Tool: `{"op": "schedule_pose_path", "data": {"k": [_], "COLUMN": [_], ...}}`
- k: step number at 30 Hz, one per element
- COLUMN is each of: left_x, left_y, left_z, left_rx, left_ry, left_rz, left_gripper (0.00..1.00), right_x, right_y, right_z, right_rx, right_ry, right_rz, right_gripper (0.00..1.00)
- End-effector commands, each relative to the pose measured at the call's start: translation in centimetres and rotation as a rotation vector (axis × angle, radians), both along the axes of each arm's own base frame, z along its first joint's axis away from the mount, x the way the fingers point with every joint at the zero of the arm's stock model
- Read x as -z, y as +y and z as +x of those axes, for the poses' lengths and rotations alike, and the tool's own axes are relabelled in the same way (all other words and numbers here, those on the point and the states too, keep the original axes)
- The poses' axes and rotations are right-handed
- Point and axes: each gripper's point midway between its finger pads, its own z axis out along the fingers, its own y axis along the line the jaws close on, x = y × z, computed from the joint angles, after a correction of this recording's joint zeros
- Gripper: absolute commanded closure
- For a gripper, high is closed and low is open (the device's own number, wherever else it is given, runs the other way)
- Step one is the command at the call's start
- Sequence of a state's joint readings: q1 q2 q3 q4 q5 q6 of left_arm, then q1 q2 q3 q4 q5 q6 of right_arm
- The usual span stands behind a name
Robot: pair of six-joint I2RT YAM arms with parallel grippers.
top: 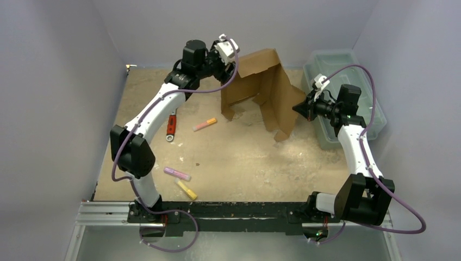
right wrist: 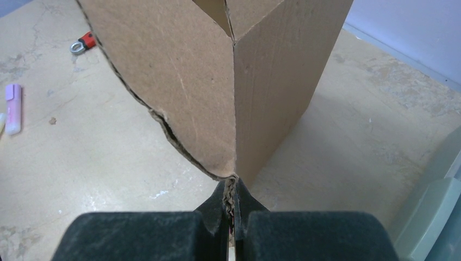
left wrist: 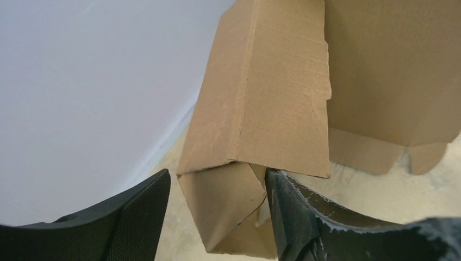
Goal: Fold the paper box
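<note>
The brown paper box (top: pixel 266 89) stands partly unfolded at the back middle of the table, panels upright and flaps hanging. My left gripper (top: pixel 228 51) is at its upper left corner. In the left wrist view the left gripper (left wrist: pixel 216 179) is open around a folded side wall of the box (left wrist: pixel 272 92). The right finger (left wrist: pixel 288 212) touches the cardboard and the left finger (left wrist: pixel 141 212) stands apart from it. My right gripper (top: pixel 300 107) is at the box's right edge. In the right wrist view the right gripper (right wrist: pixel 232 187) is shut on a cardboard corner of the box (right wrist: pixel 179 70).
A pale-green plastic bin (top: pixel 331 60) sits behind the right arm, close to its wrist. A red-handled wrench (top: pixel 171 126), an orange marker (top: pixel 205 124), a purple marker (top: pixel 177 174) and a yellow marker (top: pixel 186 190) lie on the left half of the table.
</note>
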State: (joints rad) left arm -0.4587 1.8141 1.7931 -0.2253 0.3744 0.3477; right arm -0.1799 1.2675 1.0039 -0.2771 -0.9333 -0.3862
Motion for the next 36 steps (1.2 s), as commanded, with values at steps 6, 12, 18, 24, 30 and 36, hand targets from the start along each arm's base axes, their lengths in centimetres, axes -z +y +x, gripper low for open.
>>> {"op": "schedule_pose_path", "data": {"k": [6,12,18,24,30,36], "left_x": [-8.3,-3.0,5.3,8.1,10.5,11.9], "left_y": [6.3,11.0,10.7,8.4,6.4,7.8], "left_z": [-6.6,-10.4,-10.7,-6.9,-3.0,0.1], "left_rx": [-0.248,-0.409,-0.459,-0.438,-0.419,-0.554], "left_ry": [-0.054,0.116,0.278,0.319,0.314,0.242], "left_rz": [-0.321,-0.380,-0.557,-0.605,-0.551,-0.493], "left_gripper": [0.15,0.11,0.17,0.30,0.39,0.43], "right_x": [-1.8,-1.9,-1.8,-1.5,-1.4,-1.5], "right_y": [0.0,0.2,0.5,0.5,0.6,0.7], "right_z": [-0.1,-0.1,-0.3,-0.2,-0.2,-0.3], "right_rx": [0.011,0.005,-0.007,-0.006,-0.014,-0.021], "right_ry": [-0.037,-0.033,-0.024,-0.016,-0.010,-0.013], "right_rz": [0.018,0.027,0.047,0.056,0.063,0.066], "right_gripper": [1.00,1.00,1.00,1.00,1.00,1.00]}}
